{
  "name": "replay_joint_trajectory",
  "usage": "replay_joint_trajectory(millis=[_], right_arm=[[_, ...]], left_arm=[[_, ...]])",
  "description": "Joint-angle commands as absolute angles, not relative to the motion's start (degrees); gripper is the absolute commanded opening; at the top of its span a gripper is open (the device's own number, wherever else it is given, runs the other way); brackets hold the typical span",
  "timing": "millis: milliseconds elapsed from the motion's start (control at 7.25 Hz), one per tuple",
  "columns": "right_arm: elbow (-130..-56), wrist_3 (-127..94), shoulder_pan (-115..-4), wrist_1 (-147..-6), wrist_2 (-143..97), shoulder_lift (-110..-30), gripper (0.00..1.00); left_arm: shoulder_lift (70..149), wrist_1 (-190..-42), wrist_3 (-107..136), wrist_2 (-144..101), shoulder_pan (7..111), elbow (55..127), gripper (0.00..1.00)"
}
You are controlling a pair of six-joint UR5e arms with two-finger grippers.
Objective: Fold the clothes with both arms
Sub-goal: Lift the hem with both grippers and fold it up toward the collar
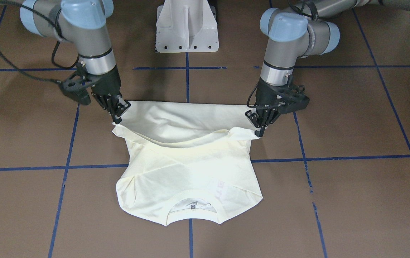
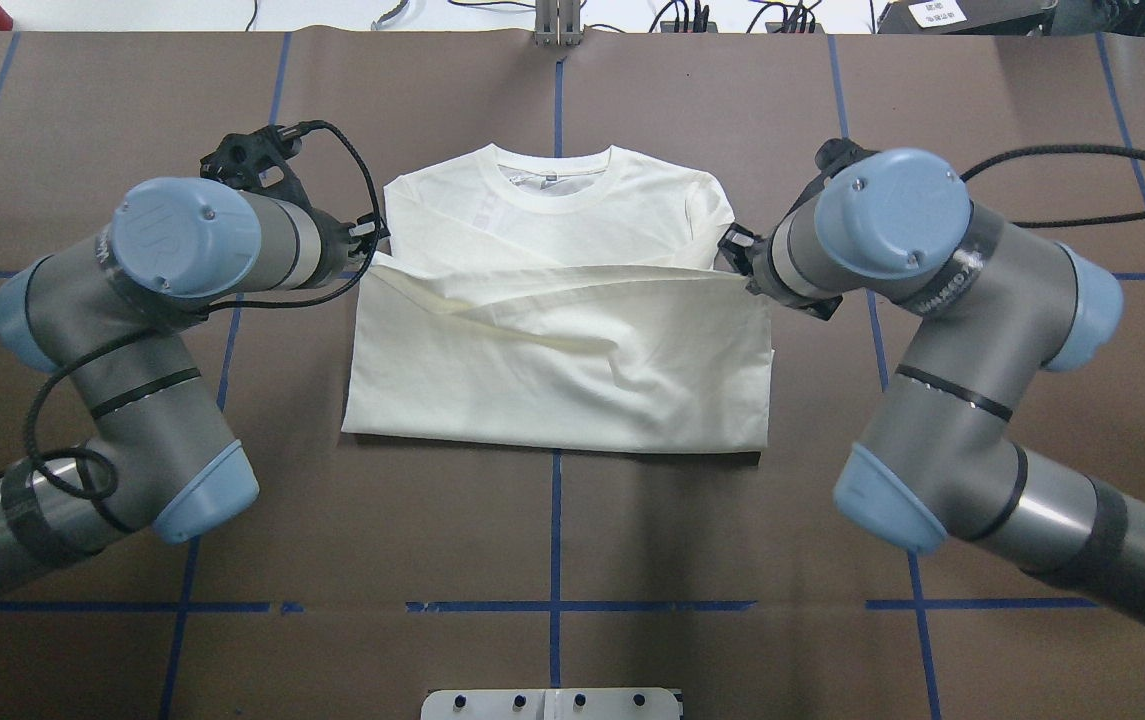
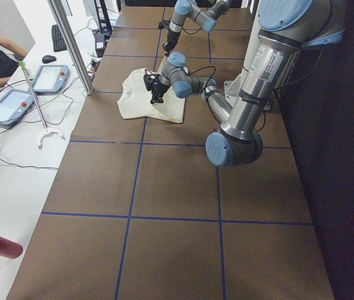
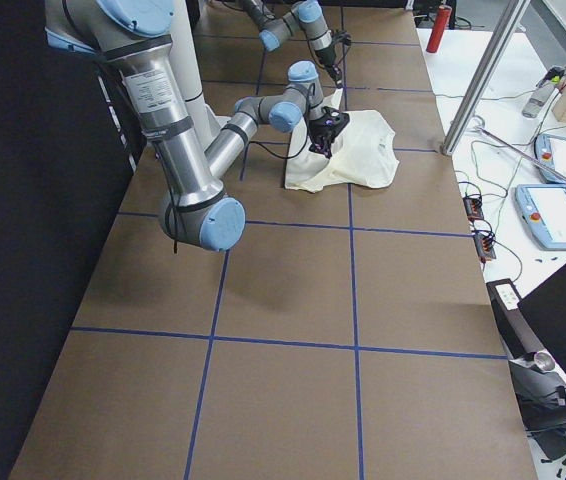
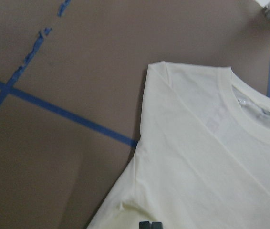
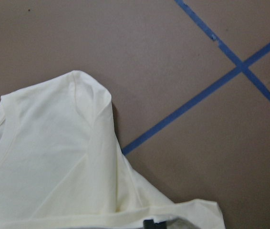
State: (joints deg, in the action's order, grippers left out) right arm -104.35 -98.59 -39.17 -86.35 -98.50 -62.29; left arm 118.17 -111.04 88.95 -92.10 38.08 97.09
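T-shirt [image 2: 572, 370] half-folded on table [image 2: 572, 540], neckline [image 2: 552, 192] at 12 o'clock (overhead). Left gripper [image 1: 259, 129] clamps hem corner at 9, right gripper [image 1: 118, 116] clamps at 3.

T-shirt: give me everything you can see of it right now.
The T-shirt is cream-white, thin soft fabric, with a ribbed neckline at the end away from the robot. A faint print shows through from beneath. It lies on the brown table, sleeves folded inward, near half doubled toward the neckline. The left tool and right tool each pinch a corner of the raised edge, which sags between them.
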Motion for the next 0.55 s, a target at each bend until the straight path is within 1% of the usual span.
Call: replay_joint_trajectory(millis=[0,138,414], right_arm=[[-89.54,-95.89,-43.68,-77.04,-99.76,-57.06,0.00],[-84.77,-95.54,-44.64,-74.21,-99.76,-54.87,0.00],[-72.57,-94.22,-46.49,-71.20,-99.76,-46.62,0.00]], left_arm=[[121.11,-115.84,88.68,-91.94,39.72,89.14,0.00],[121.37,-117.75,88.59,-91.59,39.81,86.86,0.00],[122.08,-122.50,88.42,-91.50,40.95,82.20,0.00]])
